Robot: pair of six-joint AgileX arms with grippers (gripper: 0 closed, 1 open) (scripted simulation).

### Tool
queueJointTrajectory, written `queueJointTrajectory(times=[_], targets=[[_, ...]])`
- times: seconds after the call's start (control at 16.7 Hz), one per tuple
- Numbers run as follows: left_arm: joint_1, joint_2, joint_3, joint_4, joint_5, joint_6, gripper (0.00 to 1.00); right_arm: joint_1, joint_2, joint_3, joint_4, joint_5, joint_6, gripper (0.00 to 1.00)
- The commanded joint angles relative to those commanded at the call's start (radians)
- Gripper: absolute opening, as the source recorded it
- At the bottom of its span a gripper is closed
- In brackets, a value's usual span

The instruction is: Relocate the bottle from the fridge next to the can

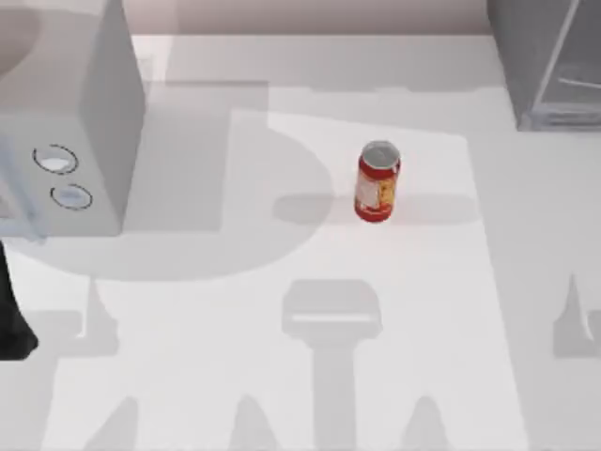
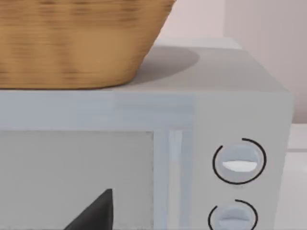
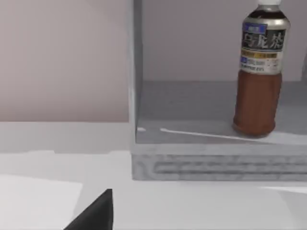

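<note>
The red can point(image 1: 377, 183) with a yellow-white label stands upright near the middle of the table. The grey fridge point(image 1: 554, 66) sits at the back right corner. In the right wrist view the bottle point(image 3: 259, 72) stands upright on the fridge point(image 3: 216, 163) floor, with a white cap, blue-grey label and reddish-brown body. A dark tip of my right gripper point(image 3: 96, 213) shows low in that view, well short of the fridge. My left gripper point(image 2: 96, 213) hangs in front of the microwave, with part of the left arm point(image 1: 14, 310) at the table's left edge.
A white microwave point(image 1: 66, 178) with two round knobs fills the back left corner. A wicker basket point(image 2: 72, 43) rests on top of it. Open table surface point(image 1: 282, 357) lies around the can, between the two appliances.
</note>
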State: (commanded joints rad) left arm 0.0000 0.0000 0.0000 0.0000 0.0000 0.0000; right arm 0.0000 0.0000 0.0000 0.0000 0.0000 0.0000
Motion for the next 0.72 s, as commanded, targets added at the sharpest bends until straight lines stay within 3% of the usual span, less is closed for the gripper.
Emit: queueJointTrajectory(times=[0.36,0.72], targets=[[0.0,0.0,0.0,0.0,0.0,0.0,1.0,-0.023,0.105,0.075,0.085,-0.013,0.001,1.0],[0.0,0.0,0.0,0.0,0.0,0.0,1.0,-0.091,0.579,0.323,0.37,-0.075,0.008,1.0]])
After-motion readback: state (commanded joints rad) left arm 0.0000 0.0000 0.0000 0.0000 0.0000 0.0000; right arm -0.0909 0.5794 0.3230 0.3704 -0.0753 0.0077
